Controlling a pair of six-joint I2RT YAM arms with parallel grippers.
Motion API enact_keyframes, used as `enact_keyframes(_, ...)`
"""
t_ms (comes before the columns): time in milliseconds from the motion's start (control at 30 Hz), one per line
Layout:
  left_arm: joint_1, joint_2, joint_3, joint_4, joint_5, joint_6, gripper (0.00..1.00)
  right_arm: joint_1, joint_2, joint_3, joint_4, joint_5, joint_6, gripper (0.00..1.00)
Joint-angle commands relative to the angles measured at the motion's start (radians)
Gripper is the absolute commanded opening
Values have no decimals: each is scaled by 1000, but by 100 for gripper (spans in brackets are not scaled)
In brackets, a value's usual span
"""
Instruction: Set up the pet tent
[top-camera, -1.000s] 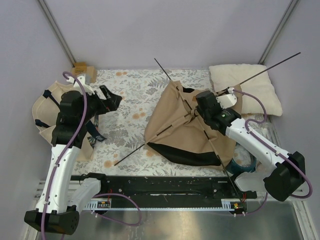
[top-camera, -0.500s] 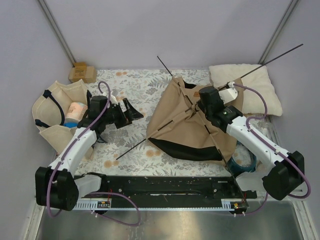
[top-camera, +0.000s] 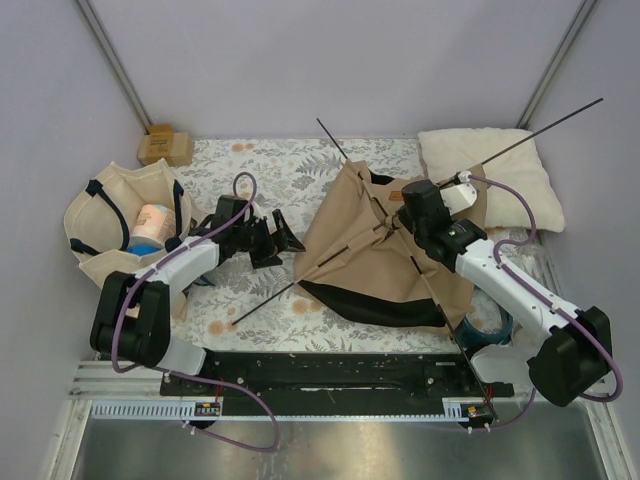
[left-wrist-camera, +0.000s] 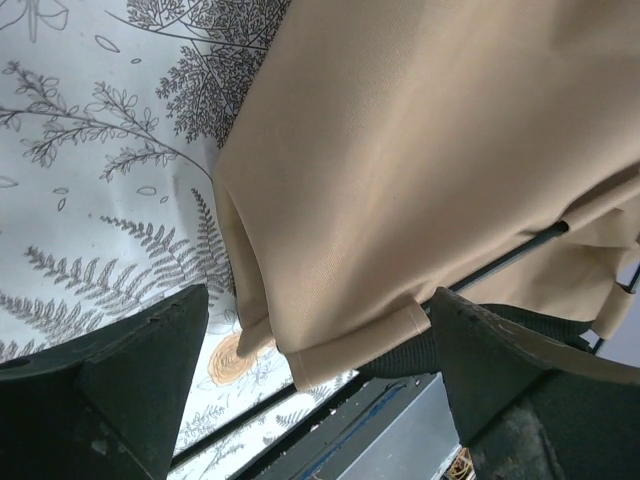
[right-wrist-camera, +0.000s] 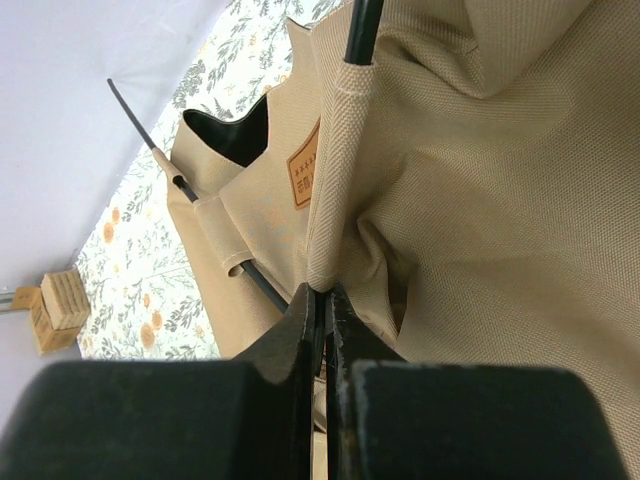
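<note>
The pet tent (top-camera: 365, 250), tan canvas with black trim, lies half collapsed at centre right, its thin dark poles (top-camera: 535, 130) sticking out past it. My left gripper (top-camera: 284, 234) is open just left of the tent's left edge. In the left wrist view (left-wrist-camera: 320, 385) a hemmed canvas corner (left-wrist-camera: 350, 335) hangs between the wide-apart jaws. My right gripper (top-camera: 404, 212) sits over the tent's top. In the right wrist view (right-wrist-camera: 325, 300) it is shut on a pole at the end of its canvas sleeve (right-wrist-camera: 335, 170), near the brown label (right-wrist-camera: 303, 165). The pompom is out of view.
A beige tote bag (top-camera: 110, 225) with dark straps stands at the left. A cream pillow (top-camera: 495, 170) lies at the back right and a wooden block (top-camera: 165, 147) at the back left. A blue ring (top-camera: 488, 327) lies under the right arm. A black rail (top-camera: 330, 370) runs along the front.
My left arm has swung from beside the tote bag rightwards to the tent's left edge, gripper open. My right gripper has kept its hold, and the tent has shifted only slightly.
</note>
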Motion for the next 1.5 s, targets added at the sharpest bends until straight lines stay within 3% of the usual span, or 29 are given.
enact_keyframes(0, -25, 61, 9, 119, 28, 9, 94, -10, -59, -10, 63, -1, 1, 0)
enact_keyframes(133, -43, 94, -17, 217, 97, -42, 87, -10, -71, -27, 75, -17, 18, 0)
enact_keyframes(367, -57, 112, 3, 222, 138, -36, 73, -15, -65, -36, 93, -30, 32, 0)
enact_keyframes(500, -56, 126, 3, 224, 150, -36, 58, -16, -63, -36, 101, -35, 38, 0)
enact_keyframes(600, -57, 129, 9, 224, 152, -30, 34, -16, -74, -38, 100, -37, 35, 0)
enact_keyframes(667, -56, 123, 21, 210, 149, -26, 8, -16, -85, -43, 98, -32, 35, 0)
enact_keyframes(700, -56, 109, 34, 178, 135, -13, 0, -16, -91, -44, 92, -29, 35, 0)
enact_keyframes(1000, -21, -46, 216, -235, -110, 148, 0, -22, -109, -12, 40, 35, 30, 0)
enact_keyframes(1033, -11, -61, 231, -261, -113, 148, 0, -22, -103, 2, 28, 34, 27, 4)
enact_keyframes(1100, 0, -78, 259, -302, -110, 153, 0, -22, -94, 31, -5, 22, 21, 23)
enact_keyframes(1167, 1, -84, 282, -319, -103, 141, 0, -22, -91, 52, -38, -21, 1, 51)
enact_keyframes(1233, 0, -81, 293, -316, -75, 118, 0, -24, -102, 68, -67, -95, -17, 65)
enact_keyframes(1300, 0, -77, 305, -315, -61, 104, 0, -22, -123, 74, -98, -154, -37, 71)
enact_keyframes(1367, 0, -71, 317, -315, -61, 99, 0, -24, -152, 71, -112, -201, -53, 70)
enact_keyframes(1467, 0, -67, 337, -316, -49, 98, 0, -21, -166, 66, -98, -341, -82, 61)
